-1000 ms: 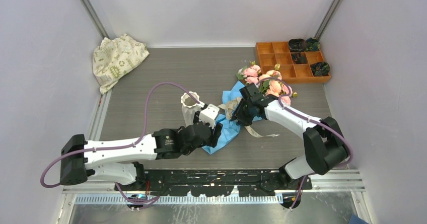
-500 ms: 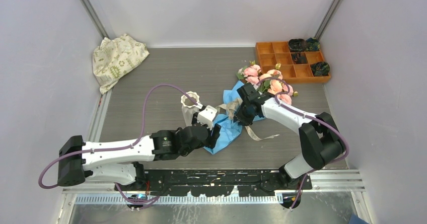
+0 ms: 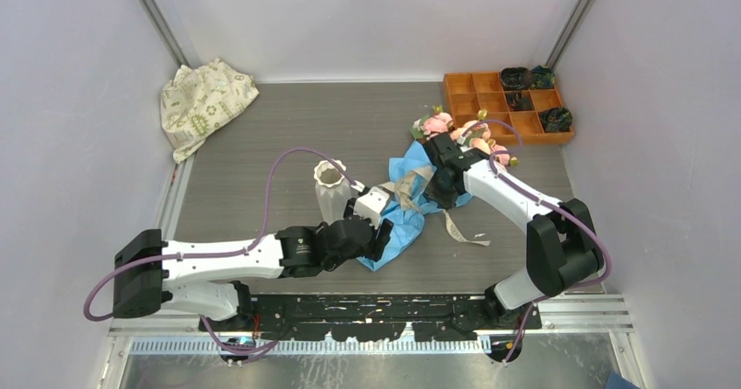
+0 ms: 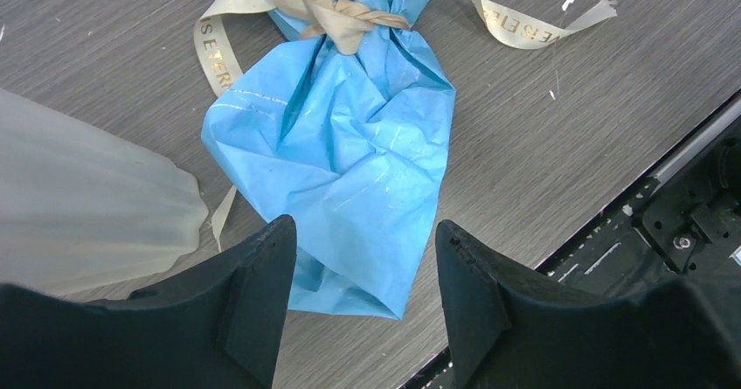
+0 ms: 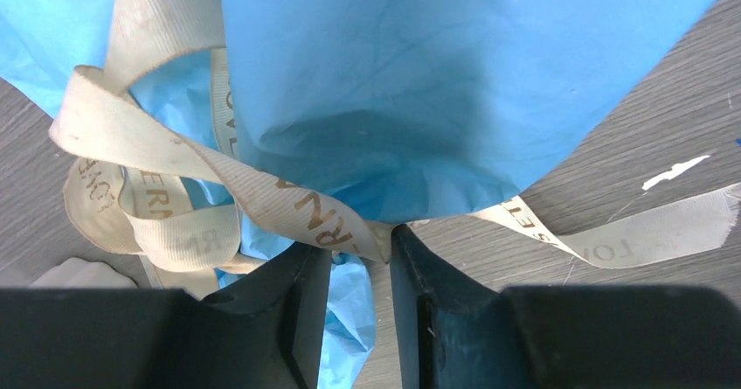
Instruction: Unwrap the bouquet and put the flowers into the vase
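Note:
The bouquet lies mid-table, its blue wrapping paper (image 3: pixel 404 218) still tied by the beige ribbon (image 3: pixel 411 179). Its pink and peach flowers (image 3: pixel 437 125) point toward the back right. The white ribbed vase (image 3: pixel 330 188) stands upright just left of it. My left gripper (image 3: pixel 383 232) is open, well above the paper's tail (image 4: pixel 349 170), which lies below the fingertips untouched; the vase (image 4: pixel 87 205) sits close on its left. My right gripper (image 5: pixel 360 245) sits at the knot with a narrow gap between its jaws. A ribbon strand (image 5: pixel 262 188) crosses its tips under the paper (image 5: pixel 419 74).
An orange compartment tray (image 3: pixel 450 79) with dark items sits at the back right, close behind the flowers. A cream patterned cloth (image 3: pixel 203 100) lies crumpled at the back left. A loose ribbon tail (image 3: pixel 461 232) trails toward the near edge. Grey walls enclose three sides.
My right gripper has moved back and to the right at the ribbon, and the flowers have stayed in place. My left arm has slid a little to the right, its jaws unchanged.

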Controlling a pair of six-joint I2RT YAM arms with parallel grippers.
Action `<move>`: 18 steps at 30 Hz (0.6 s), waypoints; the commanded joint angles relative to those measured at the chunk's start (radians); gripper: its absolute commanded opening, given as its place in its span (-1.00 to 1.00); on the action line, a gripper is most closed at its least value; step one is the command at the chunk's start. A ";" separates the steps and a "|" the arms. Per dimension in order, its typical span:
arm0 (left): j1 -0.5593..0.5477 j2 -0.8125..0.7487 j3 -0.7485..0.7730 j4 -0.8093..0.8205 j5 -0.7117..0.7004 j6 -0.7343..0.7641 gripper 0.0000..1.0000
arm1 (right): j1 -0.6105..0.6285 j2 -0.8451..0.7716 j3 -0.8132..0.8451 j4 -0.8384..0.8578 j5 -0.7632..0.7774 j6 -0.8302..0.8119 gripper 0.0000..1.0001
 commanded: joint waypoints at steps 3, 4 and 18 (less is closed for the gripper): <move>0.004 0.072 0.053 0.135 -0.004 0.031 0.21 | 0.036 -0.062 0.020 0.042 -0.044 0.016 -0.28; 0.004 0.098 0.052 0.151 -0.005 0.025 0.21 | 0.038 -0.058 0.019 0.049 -0.064 0.020 -0.28; 0.107 0.365 -0.022 0.289 0.039 -0.070 0.08 | 0.044 -0.011 -0.013 0.099 -0.116 0.059 -0.29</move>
